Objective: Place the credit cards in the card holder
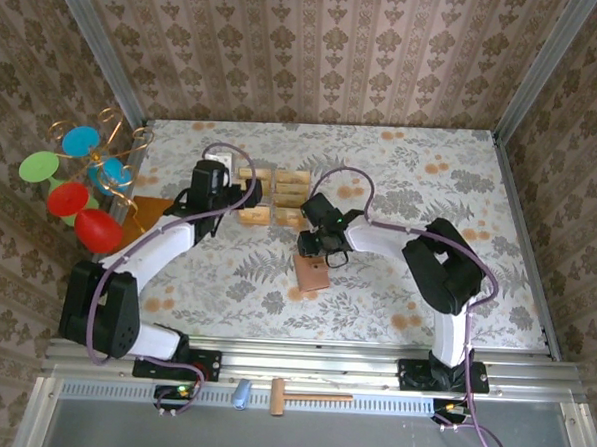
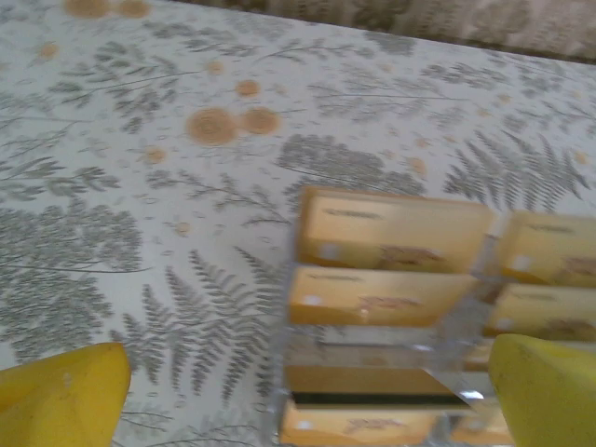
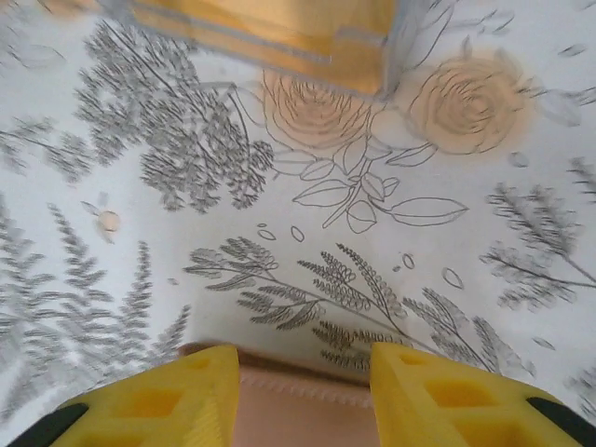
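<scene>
— Two arms are reaching over the table?
— Yes. The left gripper (image 1: 244,193) is hovering with its fingers (image 2: 65,396) wide apart, and the cards (image 2: 391,235) are lying just ahead.
— And the right?
— The right gripper (image 1: 318,248) is pointing down over the wallet (image 1: 311,275), fingers (image 3: 158,396) apart, pink lining showing between them.
— Touching it?
— Can't tell.

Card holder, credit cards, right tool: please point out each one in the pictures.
card holder (image 1: 311,275), top view, its visible middle.
credit cards (image 2: 391,235), left wrist view, face of the upper card.
right tool (image 3: 300,368), right wrist view, midway between its fingertips.
</scene>
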Tool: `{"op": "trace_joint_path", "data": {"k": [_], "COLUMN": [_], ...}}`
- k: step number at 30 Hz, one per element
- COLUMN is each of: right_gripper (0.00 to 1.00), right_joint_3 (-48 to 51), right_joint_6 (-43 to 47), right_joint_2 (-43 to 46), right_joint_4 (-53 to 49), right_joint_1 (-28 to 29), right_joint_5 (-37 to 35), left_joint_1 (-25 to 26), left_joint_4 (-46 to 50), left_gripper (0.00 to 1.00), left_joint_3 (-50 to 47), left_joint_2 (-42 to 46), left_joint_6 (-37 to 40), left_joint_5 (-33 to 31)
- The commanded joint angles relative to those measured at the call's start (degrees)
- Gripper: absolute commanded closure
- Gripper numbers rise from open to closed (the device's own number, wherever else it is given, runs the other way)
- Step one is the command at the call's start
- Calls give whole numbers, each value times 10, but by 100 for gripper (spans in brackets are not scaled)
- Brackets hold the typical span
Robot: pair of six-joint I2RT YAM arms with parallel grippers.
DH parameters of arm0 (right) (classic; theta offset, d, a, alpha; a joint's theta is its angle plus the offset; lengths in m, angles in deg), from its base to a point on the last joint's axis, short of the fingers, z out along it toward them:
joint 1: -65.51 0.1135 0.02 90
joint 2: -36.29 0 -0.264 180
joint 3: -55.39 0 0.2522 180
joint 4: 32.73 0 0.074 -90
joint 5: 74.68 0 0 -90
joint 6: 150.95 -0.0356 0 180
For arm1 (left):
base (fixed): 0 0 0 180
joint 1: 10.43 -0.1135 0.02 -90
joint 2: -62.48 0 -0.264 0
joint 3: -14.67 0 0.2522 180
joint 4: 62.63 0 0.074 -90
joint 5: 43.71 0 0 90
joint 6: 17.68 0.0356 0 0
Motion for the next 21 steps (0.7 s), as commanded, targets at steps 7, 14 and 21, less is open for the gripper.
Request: {"op": "trace_joint_path", "data": {"k": [7, 14, 21], "right_gripper": [52, 50, 48], "right_joint_3": [35, 139, 198], "right_joint_6": [-5, -18, -16], "right_joint_2": [160, 253, 315], "right_joint_4": [-53, -37, -41], "right_joint_1": [-55, -128, -155], "right_joint_5": [-6, 31, 42], "left_joint_1": [-62, -72, -76], "left_joint_4": [163, 193, 175], "left_gripper": [0, 0, 0], "left_joint_3": [133, 155, 142], "left_joint_2": [-130, -198, -221], "left_joint_6": [-42, -63, -78], "left_joint_5": [-5, -39, -33]}}
